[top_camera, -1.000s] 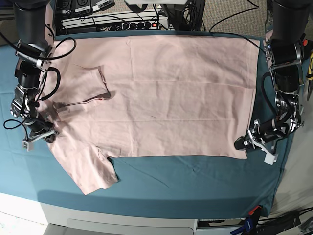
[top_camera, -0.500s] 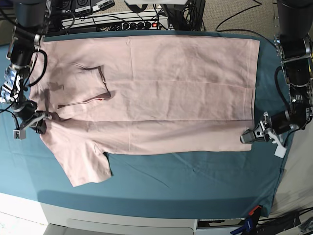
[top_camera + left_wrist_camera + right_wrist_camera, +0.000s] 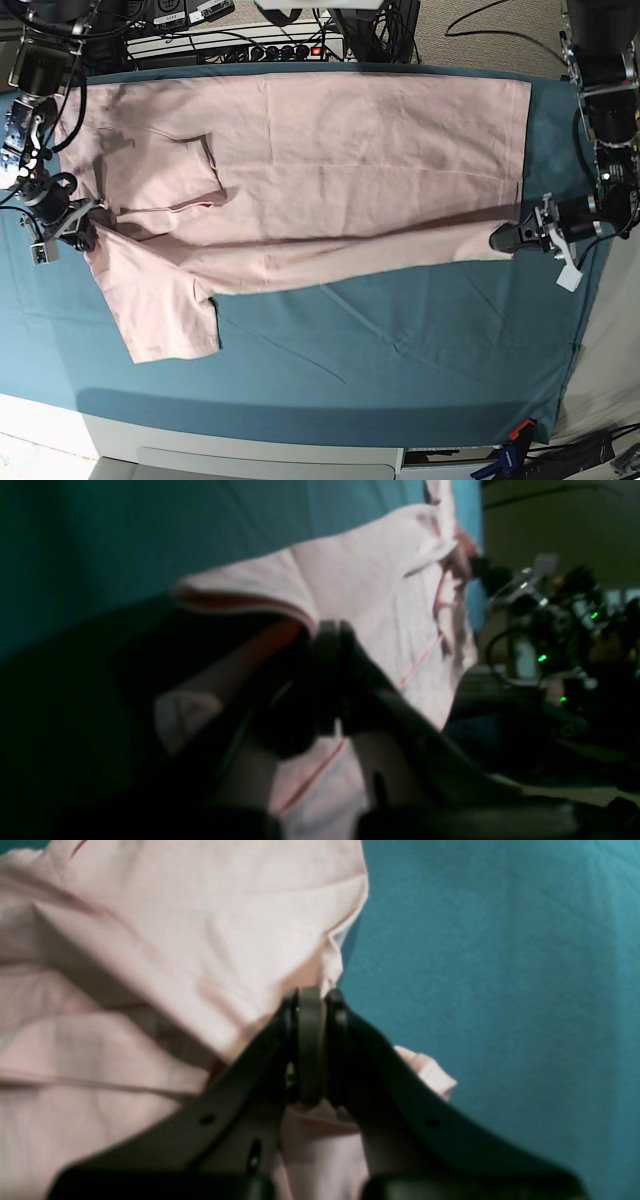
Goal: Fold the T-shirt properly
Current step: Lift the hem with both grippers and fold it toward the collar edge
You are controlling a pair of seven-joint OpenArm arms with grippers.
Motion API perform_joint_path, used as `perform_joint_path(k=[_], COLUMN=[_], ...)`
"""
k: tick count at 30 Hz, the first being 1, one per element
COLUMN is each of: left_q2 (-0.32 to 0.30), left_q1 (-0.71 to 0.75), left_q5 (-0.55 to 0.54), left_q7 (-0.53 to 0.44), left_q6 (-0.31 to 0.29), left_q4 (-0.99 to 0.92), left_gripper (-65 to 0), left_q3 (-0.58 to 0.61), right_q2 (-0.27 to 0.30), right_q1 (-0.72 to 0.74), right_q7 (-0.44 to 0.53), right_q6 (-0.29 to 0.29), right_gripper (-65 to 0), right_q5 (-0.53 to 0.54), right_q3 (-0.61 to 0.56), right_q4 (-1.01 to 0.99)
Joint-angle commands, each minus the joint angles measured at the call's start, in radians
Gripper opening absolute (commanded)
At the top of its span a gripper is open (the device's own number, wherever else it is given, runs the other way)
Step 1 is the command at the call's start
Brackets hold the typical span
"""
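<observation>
Two arms, one cloth: the T-shirt [image 3: 300,170] lies spread across the teal table cloth [image 3: 400,370] on the table, plain side up, collar end at the base view's left, hem at its right, so each arm gets one end. Near long edge is raised and pulled toward the far side, likely to lay a lengthwise fold over the body. Far sleeve already sits folded in on the chest; near sleeve [image 3: 165,310] hangs loose on the cloth. Right pincer [image 3: 78,228] is clenched on fabric at the shoulder, left pincer [image 3: 508,238] clenched on the hem corner; both wrist views show jaws pinched tight on pink cloth, keeping that edge taut between them.
</observation>
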Motion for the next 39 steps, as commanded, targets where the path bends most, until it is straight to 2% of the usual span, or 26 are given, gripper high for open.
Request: perform_joint_path(k=[1, 10, 13, 19, 27, 31, 35, 36, 39], left_q2=[-0.03, -0.06, -0.062, -0.063, -0.062, -0.062, -0.063, -0.063, -0.063], left_q1=[-0.011, 0.033, 0.049, 0.094, 0.181, 0.19, 0.198, 0.202, 0.206], left_q5=[-0.031, -0.031, -0.031, -0.031, -0.031, -0.031, -0.031, -0.031, -0.031], left_q7=[-0.006, 0.008, 0.011, 0.014, 0.014, 0.014, 0.014, 0.014, 0.014], left_q6=[-0.008, -0.008, -0.008, -0.008, -0.008, -0.008, -0.008, -0.008, -0.008], left_q4=[0.032, 0.061, 0.061, 0.085, 0.208, 0.219, 0.219, 0.219, 0.219], left_gripper=[-65.0, -65.0, -65.0, -65.0, -65.0, -65.0, -65.0, -63.0, -41.0], left_q3=[-0.004, -0.005, -0.005, -0.005, -0.005, -0.005, -0.005, -0.005, -0.005], right_q2=[0.038, 0.095, 0.105, 0.105, 0.105, 0.103, 0.095, 0.093, 0.09], right_q1=[0.01, -0.032, -0.056, -0.116, -0.201, -0.218, -0.218, -0.218, -0.216], right_q7=[0.021, -0.021, -0.042, -0.11, -0.148, -0.193, -0.212, -0.214, -0.219], right_q6=[-0.003, -0.003, -0.003, -0.003, -0.003, -0.003, -0.003, -0.003, -0.003], right_gripper=[-65.0, -65.0, -65.0, -65.0, -65.0, -65.0, -65.0, -64.7, -41.3], right_q5=[0.017, 0.021, 0.069, 0.135, 0.198, 0.246, 0.246, 0.253, 0.301], right_q3=[0.01, 0.018, 0.031, 0.092, 0.179, 0.197, 0.198, 0.198, 0.198], right_q4=[0.023, 0.026, 0.026, 0.026, 0.026, 0.026, 0.026, 0.026, 0.026])
